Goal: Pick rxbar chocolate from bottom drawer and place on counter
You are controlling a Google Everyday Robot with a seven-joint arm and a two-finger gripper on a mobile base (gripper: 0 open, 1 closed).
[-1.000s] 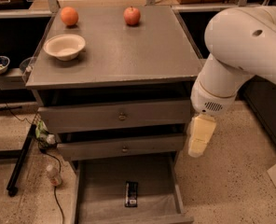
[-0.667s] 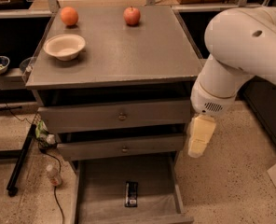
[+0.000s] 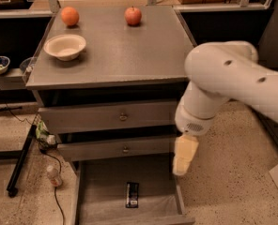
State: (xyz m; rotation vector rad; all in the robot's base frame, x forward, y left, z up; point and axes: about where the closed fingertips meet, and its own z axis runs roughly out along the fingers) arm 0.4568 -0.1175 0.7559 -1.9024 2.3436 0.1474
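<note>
A large white robot arm (image 3: pixel 233 78) reaches in from the right, bent downward in front of a grey drawer cabinet. The cabinet's flat top, the counter (image 3: pixel 129 55), carries a pale bowl (image 3: pixel 65 46) near its left side, an orange (image 3: pixel 69 16) at the back left and an apple (image 3: pixel 133 16) at the back centre.

Below two shut upper drawers, the bottom drawer (image 3: pixel 101 191) is pulled out toward the viewer, showing its pale liner.

The gripper (image 3: pixel 184 156), a cream-coloured piece at the arm's tip, points down and hangs just above the drawer's right wall, near its back corner. Whether it is released or clenched cannot be told from this view; it holds nothing.

The rxbar chocolate (image 3: pixel 132 194), small and dark, lies flat on the liner near the drawer's middle. Its long axis runs front to back. It sits to the left of the gripper, lower, and nearer the viewer. The reach would likely need a leftward, forward and downward shift.
</note>
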